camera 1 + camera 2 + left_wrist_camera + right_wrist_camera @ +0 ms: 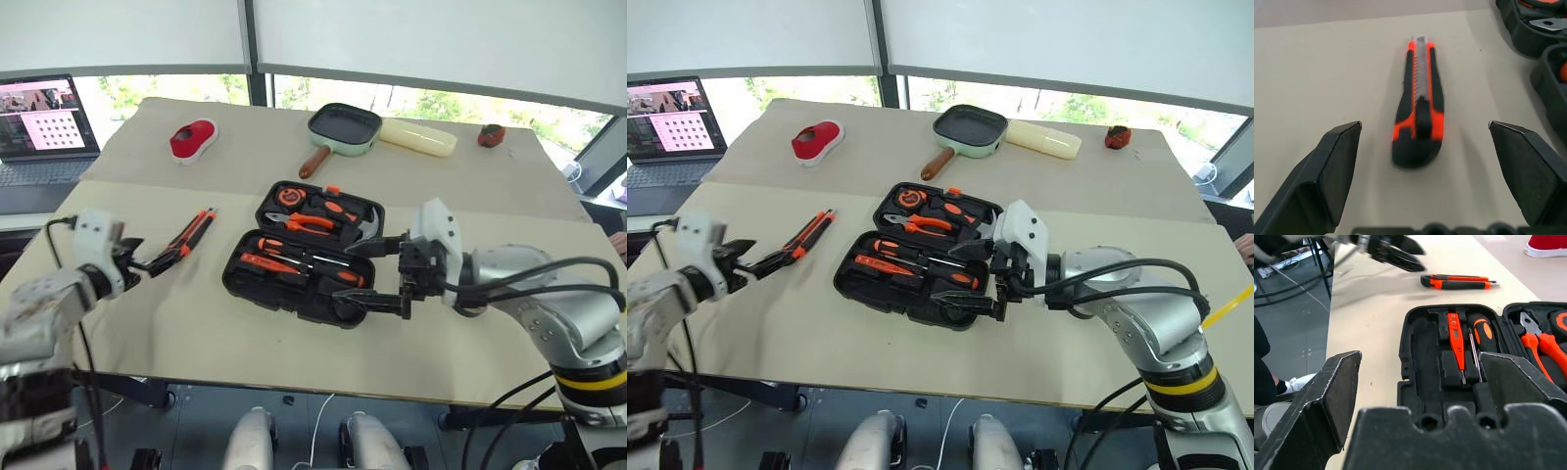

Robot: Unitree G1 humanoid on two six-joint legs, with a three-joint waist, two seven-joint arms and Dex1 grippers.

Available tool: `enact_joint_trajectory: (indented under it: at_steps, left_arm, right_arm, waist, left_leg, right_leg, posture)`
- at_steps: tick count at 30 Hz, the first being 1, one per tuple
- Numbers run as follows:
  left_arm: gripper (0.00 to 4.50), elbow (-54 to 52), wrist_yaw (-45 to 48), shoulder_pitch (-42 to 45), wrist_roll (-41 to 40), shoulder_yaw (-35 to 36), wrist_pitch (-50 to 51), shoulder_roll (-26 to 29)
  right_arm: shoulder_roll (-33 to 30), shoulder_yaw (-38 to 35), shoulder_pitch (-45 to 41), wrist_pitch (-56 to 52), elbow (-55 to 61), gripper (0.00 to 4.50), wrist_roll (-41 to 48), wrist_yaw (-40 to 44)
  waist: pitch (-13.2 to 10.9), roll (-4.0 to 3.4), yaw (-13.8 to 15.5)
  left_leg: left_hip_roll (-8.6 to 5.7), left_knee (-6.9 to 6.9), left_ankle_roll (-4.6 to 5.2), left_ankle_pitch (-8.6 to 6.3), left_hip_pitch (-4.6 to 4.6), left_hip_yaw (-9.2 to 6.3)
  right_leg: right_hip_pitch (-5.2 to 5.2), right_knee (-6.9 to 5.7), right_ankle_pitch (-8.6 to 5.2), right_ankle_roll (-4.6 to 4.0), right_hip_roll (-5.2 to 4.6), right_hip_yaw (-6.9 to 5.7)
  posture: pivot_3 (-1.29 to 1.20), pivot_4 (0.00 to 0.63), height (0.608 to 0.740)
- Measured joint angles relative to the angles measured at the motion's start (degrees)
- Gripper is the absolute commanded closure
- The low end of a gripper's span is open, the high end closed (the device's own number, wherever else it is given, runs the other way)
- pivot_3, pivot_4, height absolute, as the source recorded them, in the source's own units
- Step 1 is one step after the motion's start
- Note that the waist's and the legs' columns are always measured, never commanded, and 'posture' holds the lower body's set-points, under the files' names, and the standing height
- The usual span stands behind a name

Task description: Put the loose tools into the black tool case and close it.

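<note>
Black tool case (304, 250) lying open at the middle of the frame, both halves flat on the table, rounded corners, moulded slots inside. In the nearer half, two screwdrivers with orange-and-black handles (294, 262) side by side, plus a slim all-orange screwdriver (1455, 340). In the farther half, orange-handled pliers (312, 223) and a round orange-and-black item at the upper left corner, too small to tell.

Utility knife (1419, 103) loose on the table, left of the case and well apart from it, orange with black grips, blade end pointing away from the left gripper.

Left gripper (1422, 161) at lower left, just short of the knife's butt end, fingers spread wide, touching nothing. Right gripper (377, 276) at the case's right end, fingers spread wide over the rim, gripping nothing.

Beige cloth (196, 323) over the table. Toward the upper part: red-and-white object (193, 140) at upper left, green square pan (344, 128) with a wooden handle at upper centre, pale yellow block (418, 137) beside it, small red thing (491, 135) at upper right. Laptop (39, 122) with a lit screen at far left. Windows with lowered blinds behind.
</note>
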State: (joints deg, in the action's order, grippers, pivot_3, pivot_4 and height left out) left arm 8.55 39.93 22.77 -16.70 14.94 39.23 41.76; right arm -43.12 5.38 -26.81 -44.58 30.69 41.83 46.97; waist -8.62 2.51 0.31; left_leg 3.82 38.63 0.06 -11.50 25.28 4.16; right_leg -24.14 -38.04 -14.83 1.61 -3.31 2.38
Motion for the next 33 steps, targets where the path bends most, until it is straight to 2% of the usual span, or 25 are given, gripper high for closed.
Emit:
enact_joint_trajectory:
  at_steps: [3, 7, 10, 14, 15, 16, 23, 26, 29, 32, 33]
  left_arm:
    - [0.02, 9.9, 1.0, 6.2, 3.3, -5.8, -2.9, -0.3]
    - [0.02, 18.8, 1.1, 11.4, 5.8, -8.4, -6.1, -0.9]
    - [0.7, 23.9, 0.9, 13.9, 6.4, -8.7, -8.8, -1.3]
    - [2.23, 26.8, 0.7, 15.1, 6.9, -8.4, -10.5, -1.3]
    - [2.56, 27.2, 0.6, 15.3, 6.9, -8.1, -10.6, -1.4]
    - [2.69, 27.4, 0.6, 15.3, 6.9, -8.0, -10.7, -1.6]
    - [2.69, 23.4, 3.2, 13.2, 4.6, -6.7, -11.4, -2.0]
    - [2.69, 12.9, 12.2, 11.0, 0.4, -7.0, -14.3, -1.5]
    - [2.69, 2.1, 21.8, 10.9, -3.6, -8.9, -14.7, 1.2]
    - [2.69, -1.3, 32.5, 11.4, -2.4, -15.5, -19.7, 4.6]
    - [2.69, -0.5, 37.4, 12.2, 0.0, -19.8, -24.5, 5.1]
  right_arm:
    - [0.1, -1.3, 2.2, -1.3, 3.0, 0.0, 1.1, -1.8]
    - [0.0, -2.6, 3.7, -2.4, 5.4, 0.0, 2.3, -3.8]
    - [-0.1, -4.0, 5.2, -3.2, 6.1, 0.0, 2.3, -5.0]
    - [-0.2, -4.3, 6.1, -3.5, 6.5, 0.0, 2.3, -6.1]
    - [-0.2, -4.4, 6.2, -3.5, 6.5, 0.0, 2.3, -6.1]
    - [-0.2, -4.4, 6.2, -3.5, 6.5, 0.0, 2.3, -6.1]
    - [-0.8, -4.4, 6.2, -3.5, 6.5, 0.0, 2.2, -5.8]
    - [-2.4, -4.9, 7.0, -3.5, 6.4, 0.0, 2.2, -5.0]
    - [-4.5, -6.2, 8.9, -3.5, 6.5, 0.0, 2.3, -3.4]
    - [-6.1, -7.6, 11.3, -3.5, 6.7, 0.0, 2.3, -2.9]
    - [-6.1, -8.4, 12.3, -3.5, 7.1, 0.0, 2.3, -3.0]
  waist:
    - [0.0, 0.0, 0.0]
    - [0.0, 0.0, -0.1]
    - [0.0, 0.0, 0.0]
    - [0.0, 0.0, 0.1]
    - [0.0, 0.0, 0.1]
    - [0.0, 0.0, 0.1]
    - [0.0, 0.04, 0.1]
    - [-0.1, 0.11, 0.4]
    - [-0.1, 0.09, 0.4]
    - [0.0, 0.01, 0.3]
    - [0.0, -0.02, 0.3]
  left_leg:
    - [0.01, 0.0, 0.0, 0.0, 0.01, 0.0]
    - [0.01, 0.0, 0.0, 0.0, 0.0, 0.01]
    - [0.0, 0.01, 0.0, 0.0, 0.0, 0.02]
    - [0.0, 0.01, 0.0, 0.0, 0.0, 0.02]
    - [0.0, 0.01, 0.0, 0.0, 0.0, 0.02]
    - [-0.01, 0.01, 0.0, 0.0, 0.0, 0.02]
    - [0.0, 0.02, 0.0, 0.0, 0.05, 0.01]
    - [0.0, 0.06, 0.0, 0.0, 0.18, 0.0]
    - [-0.02, 0.07, 0.0, 0.0, 0.17, 0.02]
    - [-0.02, 0.03, 0.0, 0.0, 0.05, 0.05]
    - [-0.01, 0.03, 0.0, 0.0, 0.03, 0.07]
  right_leg:
    - [-0.01, -0.01, 0.0, 0.0, 0.03, -0.01]
    - [0.0, 0.0, 0.0, 0.0, 0.02, 0.0]
    - [0.01, -0.01, 0.0, 0.0, 0.01, 0.0]
    - [0.01, -0.01, 0.0, 0.01, 0.0, 0.0]
    - [0.02, -0.01, -0.01, 0.01, 0.0, 0.0]
    - [0.02, -0.01, -0.01, 0.01, 0.0, 0.0]
    - [-0.01, 0.0, 0.0, 0.01, 0.0, 0.0]
    - [-0.04, 0.04, 0.0, 0.01, -0.04, -0.05]
    - [-0.02, 0.07, 0.0, 0.02, -0.06, -0.01]
    - [0.03, 0.05, -0.01, 0.01, -0.02, 0.01]
    - [0.02, 0.04, -0.02, -0.01, -0.01, 0.02]
  posture:
    - [0.0, 0.15, 0.74]
    - [0.0, 0.15, 0.74]
    - [0.0, 0.15, 0.74]
    - [0.0, 0.15, 0.74]
    - [0.0, 0.15, 0.74]
    - [0.0, 0.15, 0.74]
    - [0.0, 0.15, 0.74]
    - [0.0, 0.15, 0.74]
    - [0.0, 0.15, 0.74]
    - [0.0, 0.15, 0.74]
    - [0.0, 0.15, 0.74]
